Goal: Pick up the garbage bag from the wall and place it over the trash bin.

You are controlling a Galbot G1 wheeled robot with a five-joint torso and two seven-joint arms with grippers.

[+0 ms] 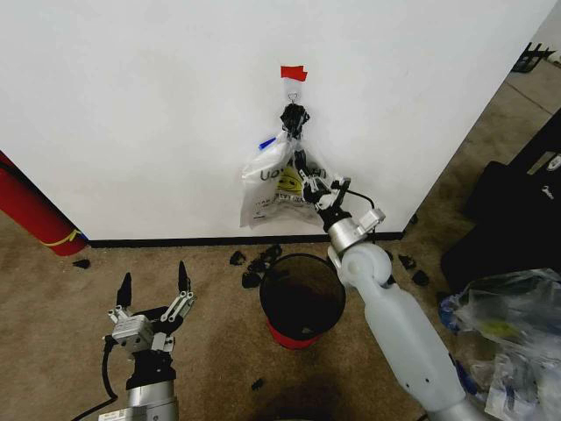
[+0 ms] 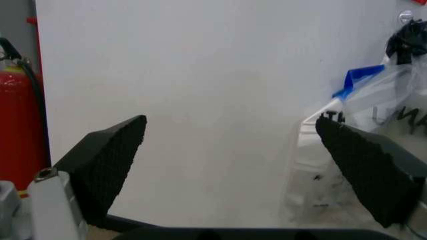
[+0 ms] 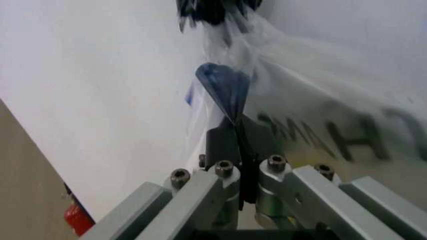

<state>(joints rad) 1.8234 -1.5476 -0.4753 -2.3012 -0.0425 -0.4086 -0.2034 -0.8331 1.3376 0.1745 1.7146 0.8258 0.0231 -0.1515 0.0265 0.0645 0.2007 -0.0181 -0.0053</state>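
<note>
The wall [image 1: 131, 114] was the biggest thing in shot, plain white with a black baseboard, and the garbage bag [image 1: 267, 189] hung on it from a small hook [image 1: 293, 96] just under a strip of red tape [image 1: 293, 73]. So the bag was not off the wall yet; the pickup was at the grasp stage, judged from this.

The right arm reached up from low right across the front of the bag. The right pincer [image 1: 295, 116] sat at the front of the bag, below the bunched top. In the right wrist view its fingers [image 3: 230, 95] looked pressed together with a blue handle strip [image 3: 223, 82] and thin plastic pinched between them, so I read it as clenched on the bag.

The trash bin [image 1: 302, 298], round, black, with a red base, stood on the carpet right below the bag, near the baseboard, mouth bare with no bag over it. Left to do: lift the bag off the hook, bring it down, spread it over the rim.

The left pincer [image 1: 155, 285] hovered low left, well apart from bag and bin, fingers spread wide, holding nothing.

A red cylinder [image 1: 31, 215] leaned at far left. Small black scraps [image 1: 254, 261] lay on the floor beside the bin.
</note>
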